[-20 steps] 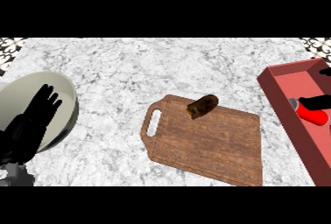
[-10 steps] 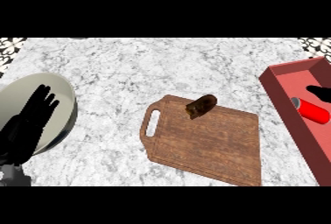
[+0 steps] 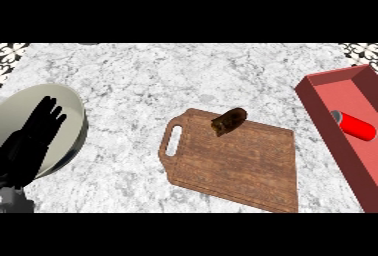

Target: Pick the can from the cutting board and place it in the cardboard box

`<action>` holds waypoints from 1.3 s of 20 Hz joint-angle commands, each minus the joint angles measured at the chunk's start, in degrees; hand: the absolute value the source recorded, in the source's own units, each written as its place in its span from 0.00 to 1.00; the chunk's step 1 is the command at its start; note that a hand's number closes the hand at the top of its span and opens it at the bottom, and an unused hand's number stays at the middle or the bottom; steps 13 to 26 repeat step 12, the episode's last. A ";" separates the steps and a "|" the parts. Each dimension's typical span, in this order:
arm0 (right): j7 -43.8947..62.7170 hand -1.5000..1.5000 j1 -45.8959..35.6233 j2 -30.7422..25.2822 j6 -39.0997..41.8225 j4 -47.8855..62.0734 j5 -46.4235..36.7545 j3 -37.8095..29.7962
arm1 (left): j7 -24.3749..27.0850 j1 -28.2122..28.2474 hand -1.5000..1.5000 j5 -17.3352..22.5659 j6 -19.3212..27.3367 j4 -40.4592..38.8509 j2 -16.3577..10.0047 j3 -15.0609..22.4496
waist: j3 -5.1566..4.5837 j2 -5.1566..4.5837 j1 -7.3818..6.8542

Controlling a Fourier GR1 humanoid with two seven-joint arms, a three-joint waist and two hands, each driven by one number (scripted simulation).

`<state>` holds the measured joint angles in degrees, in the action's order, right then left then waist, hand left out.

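Note:
A red can (image 3: 355, 125) lies on its side inside the red box (image 3: 325, 107) at the right edge. The wooden cutting board (image 3: 240, 162) lies in the middle, its handle slot to the left. A small dark brown object (image 3: 229, 121) sits at the board's far edge. My left hand (image 3: 33, 137) is open at the left, fingers up, resting over a pale round plate (image 3: 72, 115). My right hand is out of sight.
The marble counter (image 3: 170, 75) spreads behind and between the board, plate and box. The box runs along the right edge of the view. A patterned tile strip shows at the far corners.
My right hand, which was over the can in the box, has withdrawn out of view and left the can lying there. The left hand has barely shifted.

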<state>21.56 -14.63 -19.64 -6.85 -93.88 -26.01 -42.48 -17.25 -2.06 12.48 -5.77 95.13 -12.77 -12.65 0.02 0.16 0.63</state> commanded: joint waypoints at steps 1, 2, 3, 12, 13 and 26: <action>-1.69 0.00 6.52 -3.07 5.96 -3.89 10.20 -6.96 | 1.82 2.50 0.50 0.31 -1.19 1.39 0.28 -0.42 | -0.01 0.07 0.02; -1.52 0.00 6.35 -3.73 6.45 -4.66 11.46 -7.56 | 2.33 -2.99 0.50 1.52 -2.89 -5.84 -2.15 -2.35 | -0.04 -0.05 0.31; 0.43 0.00 10.41 -0.65 8.14 -9.80 12.62 -7.34 | 1.57 2.49 0.50 -0.28 -0.56 1.72 1.22 0.33 | -0.03 0.08 -0.01; -15.61 0.00 15.89 -8.39 12.94 6.34 19.22 -14.46 | -0.57 0.54 0.50 -1.58 0.76 2.37 1.71 0.77 | 0.00 -0.11 -0.51; -15.61 0.00 15.89 -8.39 12.94 6.34 19.22 -14.46 | -0.57 0.54 0.50 -1.58 0.76 2.37 1.71 0.77 | 0.00 -0.11 -0.51; -15.61 0.00 15.89 -8.39 12.94 6.34 19.22 -14.46 | -0.57 0.54 0.50 -1.58 0.76 2.37 1.71 0.77 | 0.00 -0.11 -0.51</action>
